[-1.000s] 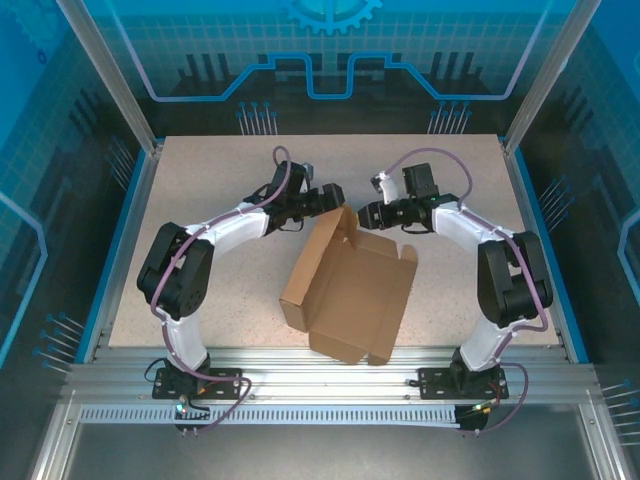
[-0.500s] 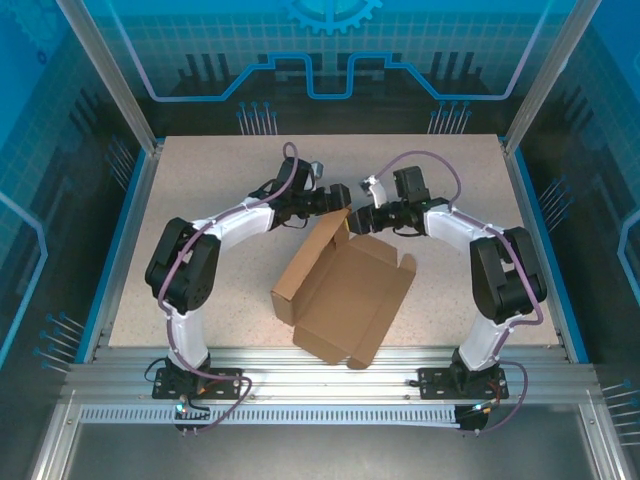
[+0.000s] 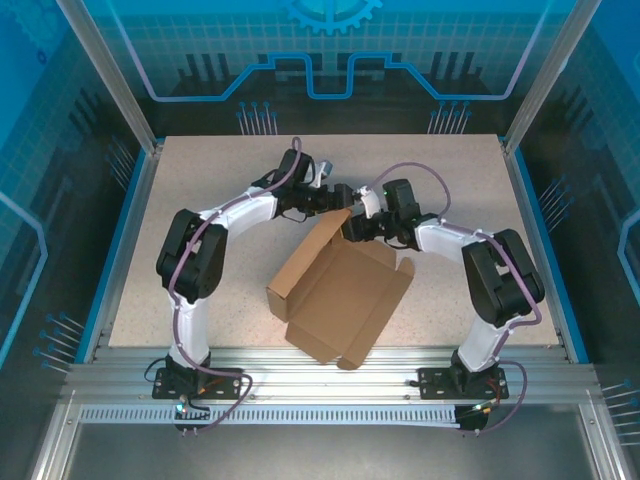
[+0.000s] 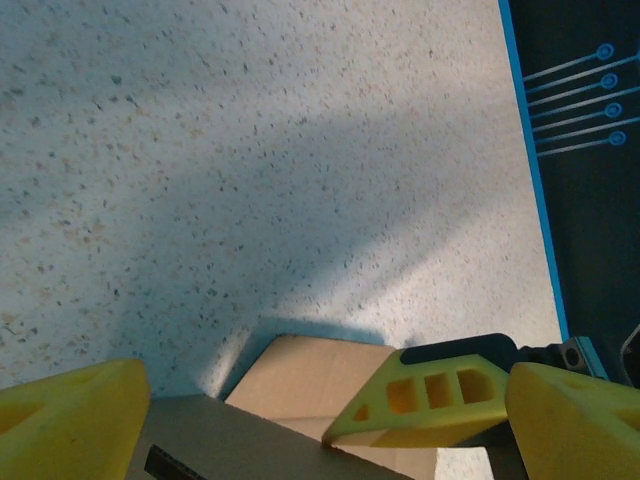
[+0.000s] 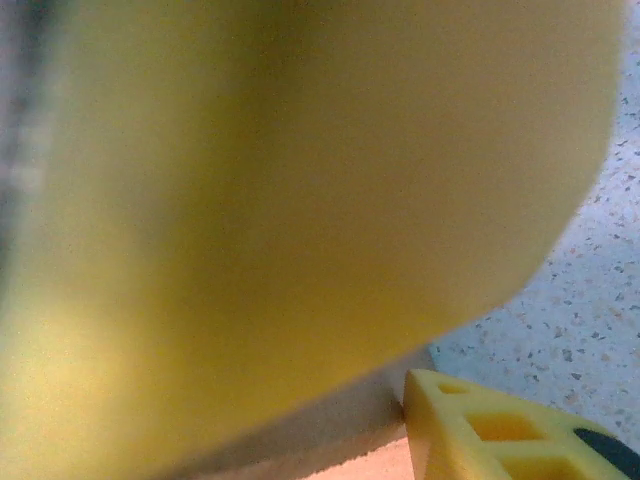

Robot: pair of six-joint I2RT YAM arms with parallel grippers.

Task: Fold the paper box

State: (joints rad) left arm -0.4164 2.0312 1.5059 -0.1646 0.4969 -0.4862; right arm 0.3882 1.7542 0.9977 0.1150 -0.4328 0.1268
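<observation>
Cardboard, plain brown and only half formed, made up the paper box (image 3: 340, 295), which lay askew near the middle of the desk (image 3: 200, 170), toward its front edge. Its broad floor panel was flat, its left wall stood upright, and a far corner flap (image 3: 335, 235) rose between the two hands. The left hand (image 3: 335, 195) gaped wide, cardboard showing between its fingers, gripping nothing. The right hand (image 3: 353, 224) sat partly closed against that flap; whether it pinched it I could not tell
</observation>
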